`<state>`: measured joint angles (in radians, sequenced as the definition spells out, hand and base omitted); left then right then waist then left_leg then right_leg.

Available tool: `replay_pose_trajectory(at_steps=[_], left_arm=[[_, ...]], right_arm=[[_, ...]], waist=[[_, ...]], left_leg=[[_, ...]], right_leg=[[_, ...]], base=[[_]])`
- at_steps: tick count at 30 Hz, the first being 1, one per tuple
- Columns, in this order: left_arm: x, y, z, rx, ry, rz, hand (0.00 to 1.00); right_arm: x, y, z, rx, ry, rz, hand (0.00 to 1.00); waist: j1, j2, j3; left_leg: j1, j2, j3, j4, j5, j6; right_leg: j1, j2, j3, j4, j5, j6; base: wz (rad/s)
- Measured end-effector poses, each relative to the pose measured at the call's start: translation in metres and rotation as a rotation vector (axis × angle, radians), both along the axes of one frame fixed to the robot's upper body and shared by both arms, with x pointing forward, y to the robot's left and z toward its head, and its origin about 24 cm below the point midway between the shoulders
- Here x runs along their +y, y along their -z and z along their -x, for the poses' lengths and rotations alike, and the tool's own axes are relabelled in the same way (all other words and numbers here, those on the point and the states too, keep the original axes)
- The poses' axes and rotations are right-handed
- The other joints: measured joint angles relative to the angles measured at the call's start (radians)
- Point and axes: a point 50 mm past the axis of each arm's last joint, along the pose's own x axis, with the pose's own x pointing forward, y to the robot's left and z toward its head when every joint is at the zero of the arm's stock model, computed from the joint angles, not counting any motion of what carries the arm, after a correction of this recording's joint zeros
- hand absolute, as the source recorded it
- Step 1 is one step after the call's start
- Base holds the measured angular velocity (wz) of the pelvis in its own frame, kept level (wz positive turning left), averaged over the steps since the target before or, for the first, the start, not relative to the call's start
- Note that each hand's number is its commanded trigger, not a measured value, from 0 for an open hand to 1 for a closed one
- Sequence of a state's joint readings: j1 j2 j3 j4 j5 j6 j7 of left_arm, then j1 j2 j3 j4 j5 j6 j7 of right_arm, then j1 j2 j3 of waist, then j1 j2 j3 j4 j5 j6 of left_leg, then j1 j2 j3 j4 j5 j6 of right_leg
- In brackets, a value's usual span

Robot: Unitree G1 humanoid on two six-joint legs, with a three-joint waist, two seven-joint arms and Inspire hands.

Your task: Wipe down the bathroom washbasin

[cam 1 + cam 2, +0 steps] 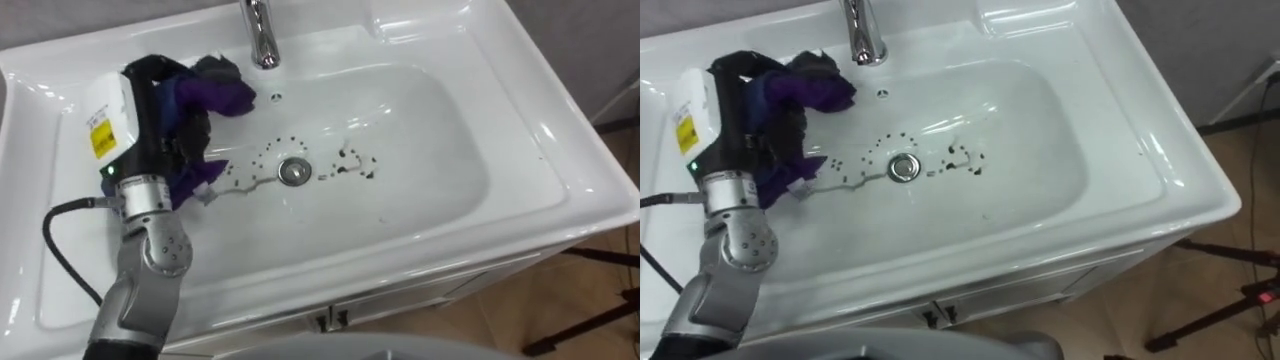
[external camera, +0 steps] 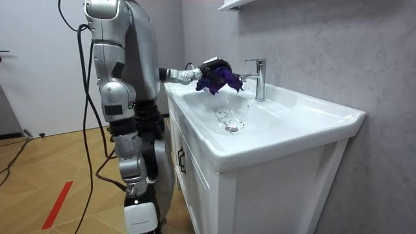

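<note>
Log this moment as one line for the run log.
left hand: shut on cloth | place: left side of basin | dirt: dark specks around drain | wipe: not done

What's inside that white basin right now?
A metal drain with dark specks around it. The left hand holds a purple cloth over the basin's left side, hiding the surface beneath.

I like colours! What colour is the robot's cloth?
The cloth is purple with darker folds, clearest in the left eye view.
</note>
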<state>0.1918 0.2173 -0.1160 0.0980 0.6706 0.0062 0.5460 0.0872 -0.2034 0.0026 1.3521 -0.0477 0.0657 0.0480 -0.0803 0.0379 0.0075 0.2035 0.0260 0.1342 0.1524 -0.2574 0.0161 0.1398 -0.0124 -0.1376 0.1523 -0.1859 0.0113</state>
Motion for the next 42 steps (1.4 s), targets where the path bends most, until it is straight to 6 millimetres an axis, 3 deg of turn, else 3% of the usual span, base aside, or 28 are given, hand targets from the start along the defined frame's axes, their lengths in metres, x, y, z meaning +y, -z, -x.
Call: replay_pose_trajectory(at_steps=[3, 18, 35, 37, 42], left_arm=[[0.002, 0.017, 0.005, 0.101, 0.011, -0.003, 1.0], [0.01, 0.054, 0.021, 0.334, 0.012, -0.02, 1.0], [0.013, 0.072, 0.013, 0.462, 0.031, -0.056, 1.0], [0.014, 0.073, 0.011, 0.468, 0.023, -0.043, 1.0], [0.016, 0.076, 0.007, 0.485, -0.022, 0.097, 1.0]], right_arm=[[0.0, 0.0, -0.002, 0.002, -0.022, 0.0, 0.0], [0.0, 0.0, -0.002, 0.015, -0.067, 0.003, 0.0], [-0.001, 0.0, 0.005, 0.099, -0.12, 0.002, 0.0], [-0.002, -0.001, 0.001, 0.092, -0.126, 0.004, 0.0], [0.0, 0.0, 0.0, 0.089, -0.136, 0.001, 0.0]], waist=[[-0.001, -0.001, 0.0005], [0.0, 0.001, -0.0018], [-0.005, 0.001, -0.0056], [-0.003, 0.0, -0.0058], [-0.007, -0.001, -0.0064]], left_leg=[[-0.002, 0.0, 0.001, 0.0, 0.0, 0.0], [-0.002, 0.002, 0.006, 0.0, 0.0, 0.0], [0.02, 0.004, 0.005, 0.0, 0.0, 0.0], [0.02, 0.009, 0.029, 0.0, 0.0, 0.0], [0.019, 0.008, 0.03, 0.0, 0.0, 0.0]], right_leg=[[-0.003, 0.001, 0.001, 0.001, 0.0, 0.0], [-0.004, 0.002, 0.003, 0.001, 0.0, 0.0], [-0.001, 0.002, 0.002, 0.02, 0.0, 0.0], [-0.006, 0.002, 0.015, 0.026, -0.001, 0.0], [-0.016, 0.003, 0.023, 0.035, -0.001, -0.001]], base=[[0.0], [0.0], [-0.01], [-0.15], [-0.05]])
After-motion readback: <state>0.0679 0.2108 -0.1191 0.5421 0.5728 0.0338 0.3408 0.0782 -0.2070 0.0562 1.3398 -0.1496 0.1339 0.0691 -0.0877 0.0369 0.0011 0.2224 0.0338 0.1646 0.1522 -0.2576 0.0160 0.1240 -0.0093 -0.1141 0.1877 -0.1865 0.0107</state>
